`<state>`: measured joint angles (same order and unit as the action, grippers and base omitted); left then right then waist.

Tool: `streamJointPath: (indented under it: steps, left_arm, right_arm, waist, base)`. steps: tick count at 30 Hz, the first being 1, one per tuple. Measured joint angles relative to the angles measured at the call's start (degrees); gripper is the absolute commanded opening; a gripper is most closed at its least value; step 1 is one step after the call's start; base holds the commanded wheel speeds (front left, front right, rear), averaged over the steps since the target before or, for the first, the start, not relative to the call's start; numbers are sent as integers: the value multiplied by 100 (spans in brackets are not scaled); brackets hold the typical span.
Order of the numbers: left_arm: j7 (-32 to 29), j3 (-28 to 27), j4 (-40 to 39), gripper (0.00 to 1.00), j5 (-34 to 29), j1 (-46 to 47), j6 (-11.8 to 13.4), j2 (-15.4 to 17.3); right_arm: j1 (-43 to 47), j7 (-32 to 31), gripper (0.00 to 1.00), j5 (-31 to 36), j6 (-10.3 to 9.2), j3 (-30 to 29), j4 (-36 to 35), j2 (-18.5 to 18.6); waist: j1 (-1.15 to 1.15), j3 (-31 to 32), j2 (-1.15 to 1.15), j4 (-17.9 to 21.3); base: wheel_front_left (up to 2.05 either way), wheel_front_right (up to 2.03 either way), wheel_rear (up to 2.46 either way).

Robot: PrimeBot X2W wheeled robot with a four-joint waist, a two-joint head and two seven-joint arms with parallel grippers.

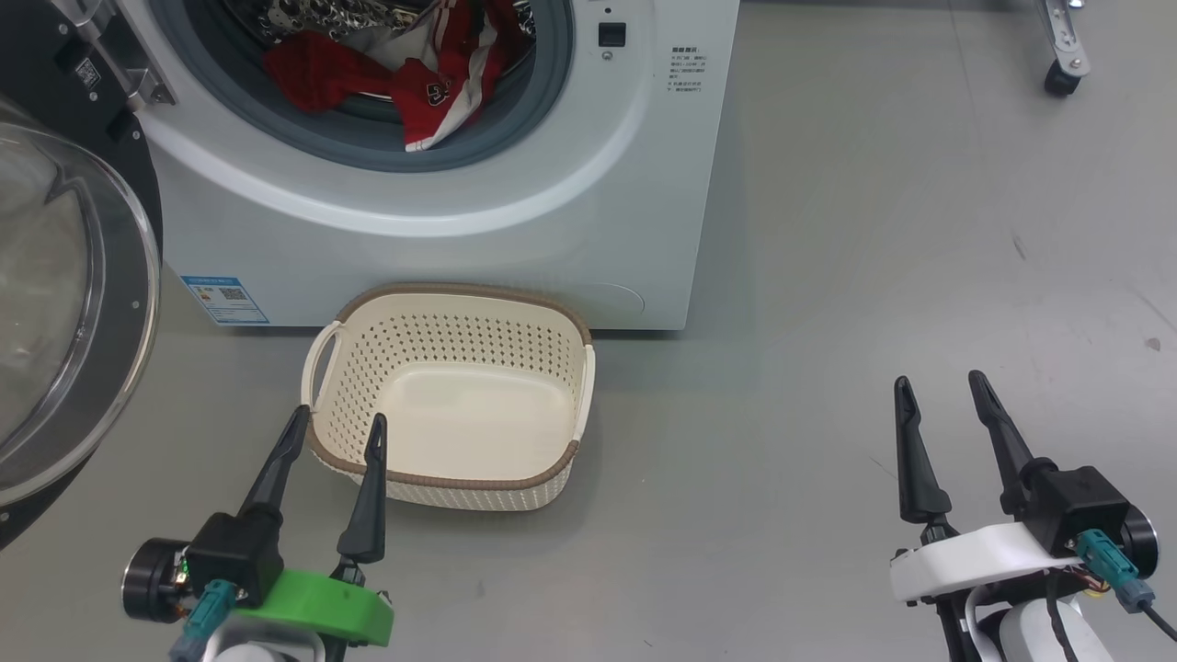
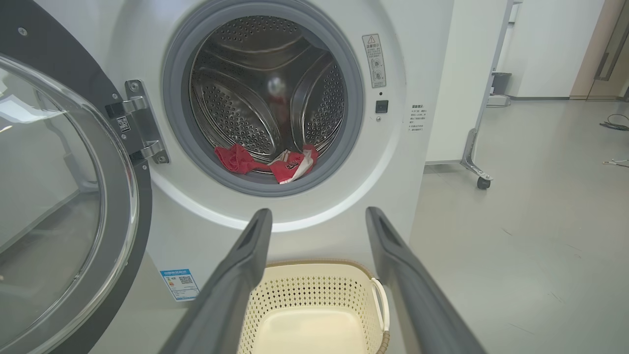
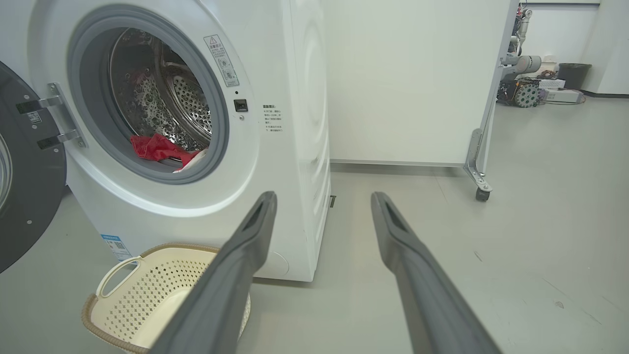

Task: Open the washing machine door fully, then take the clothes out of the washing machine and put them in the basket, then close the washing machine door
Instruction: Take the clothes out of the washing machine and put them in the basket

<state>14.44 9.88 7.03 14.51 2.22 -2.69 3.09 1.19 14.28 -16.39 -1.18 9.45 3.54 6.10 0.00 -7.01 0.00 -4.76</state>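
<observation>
From the head camera I see the washing machine (image 1: 441, 248) at twelve o'clock, a little left of centre. Its door (image 1: 55, 322) is swung open and stands at nine o'clock, the glass bowl facing my way, hung on a metal hinge (image 1: 138, 87) at the mouth's nine o'clock side. The clothes (image 1: 432, 83) are inside the drum (image 2: 270, 98), heaped at the six o'clock of the mouth. One red-and-white piece hangs over the grey rubber ring.

The basket (image 1: 460, 291) sits on the grey floor (image 1: 828, 276) at six o'clock from the mouth, just in front of the machine's base, with its bare cream bottom showing. A blue sticker (image 1: 225, 299) is on the machine's front at the basket's ten o'clock.

My left gripper (image 1: 340, 416) is at seven o'clock in the head view, its fingers spread apart with nothing between them. The tips overlap the basket's near left corner, and I cannot tell whether they touch the rim. My right gripper (image 1: 940, 379) is at four o'clock, fingers likewise apart and holding nothing, well clear of the basket over bare floor. A caster wheel (image 1: 1062, 81) stands at two o'clock.
</observation>
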Motion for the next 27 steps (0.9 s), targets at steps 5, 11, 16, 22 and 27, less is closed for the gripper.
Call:
streamJointPath:
  steps: [5,11,16,22,27]
  left_arm:
    - [0,-34,-5,100,0,1,40,-1]
    - [0,-38,-2,100,0,0,40,-5]
    - [0,-38,-2,100,1,0,38,-15]
    - [0,-43,-2,100,1,0,38,-19]
    - [0,-44,3,100,36,-2,31,-22]
  right_arm:
    - [1,0,100,0,-5,0,32,-11]
    - [0,0,100,0,-5,2,43,-25]
    - [0,0,100,0,-5,9,51,-30]
    - [0,0,100,0,-5,9,58,-41]
    - [0,0,100,0,-5,16,66,-55]
  waist:
    - [0,6,0,-7]
    - [0,6,0,-11]
    - [0,6,0,-11]
    - [0,9,0,-14]
    - [0,10,0,-15]
  base:
    - [0,0,0]
    - [0,0,0]
    - [0,0,0]
    - [0,0,0]
    - [0,0,0]
